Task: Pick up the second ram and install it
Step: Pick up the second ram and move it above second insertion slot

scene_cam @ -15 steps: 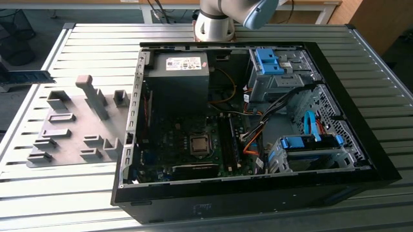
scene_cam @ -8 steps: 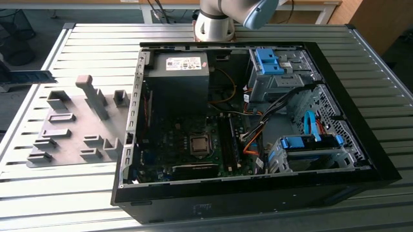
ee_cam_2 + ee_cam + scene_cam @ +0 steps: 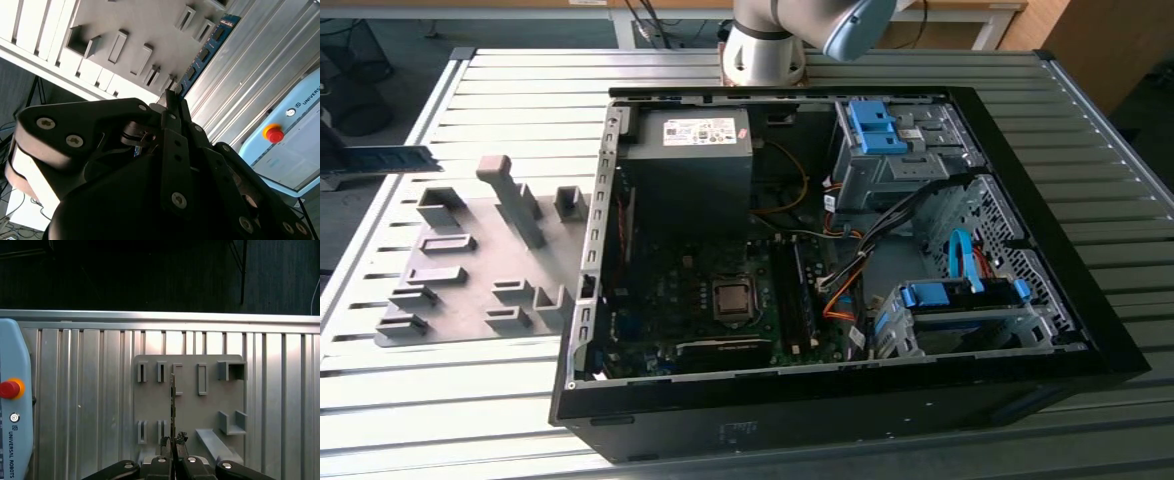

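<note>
Above the grey fixture plate (image 3: 210,405), by the table's (image 3: 480,400) edge on the exterior view's left, the gripper (image 3: 173,441) pinches the second ram (image 3: 206,50) at one end. Its long axis runs straight out from the jaws. The open computer case (image 3: 787,420) stands well apart, toward the exterior view's right.

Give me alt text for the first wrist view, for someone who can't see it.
A black end effector grips a thin blue-green circuit-board ram stick, seen edge-on against a grey plastic fixture plate with raised slotted blocks. The plate lies on a ribbed aluminium table, beside a pale blue control pendant with a red button.
</note>
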You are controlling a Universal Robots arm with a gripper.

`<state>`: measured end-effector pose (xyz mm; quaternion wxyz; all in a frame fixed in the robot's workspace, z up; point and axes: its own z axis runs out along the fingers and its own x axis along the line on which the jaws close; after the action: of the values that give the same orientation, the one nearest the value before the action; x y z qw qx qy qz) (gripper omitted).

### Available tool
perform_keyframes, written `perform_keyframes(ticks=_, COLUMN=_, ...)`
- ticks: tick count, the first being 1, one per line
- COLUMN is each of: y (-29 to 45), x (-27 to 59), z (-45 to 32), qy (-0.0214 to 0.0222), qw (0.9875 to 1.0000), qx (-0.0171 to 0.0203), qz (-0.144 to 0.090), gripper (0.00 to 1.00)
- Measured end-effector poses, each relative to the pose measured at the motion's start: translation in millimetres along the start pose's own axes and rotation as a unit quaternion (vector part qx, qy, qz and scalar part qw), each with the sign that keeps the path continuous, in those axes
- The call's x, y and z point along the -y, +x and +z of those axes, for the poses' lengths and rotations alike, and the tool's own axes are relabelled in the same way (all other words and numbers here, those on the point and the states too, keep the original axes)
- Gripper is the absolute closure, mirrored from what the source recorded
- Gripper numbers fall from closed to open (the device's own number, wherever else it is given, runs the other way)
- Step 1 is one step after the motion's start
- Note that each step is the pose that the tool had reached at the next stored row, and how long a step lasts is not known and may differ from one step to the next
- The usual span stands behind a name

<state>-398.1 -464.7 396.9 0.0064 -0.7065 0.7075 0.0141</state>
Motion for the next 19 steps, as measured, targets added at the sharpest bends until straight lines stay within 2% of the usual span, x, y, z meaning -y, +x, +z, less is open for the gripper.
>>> perform_keyframes(ticks=19, y=0.0, x=4.5, z=0.1, qy=0.0001, qw=1.0000, qx=0.0001, qz=0.000, gripper=0.86)
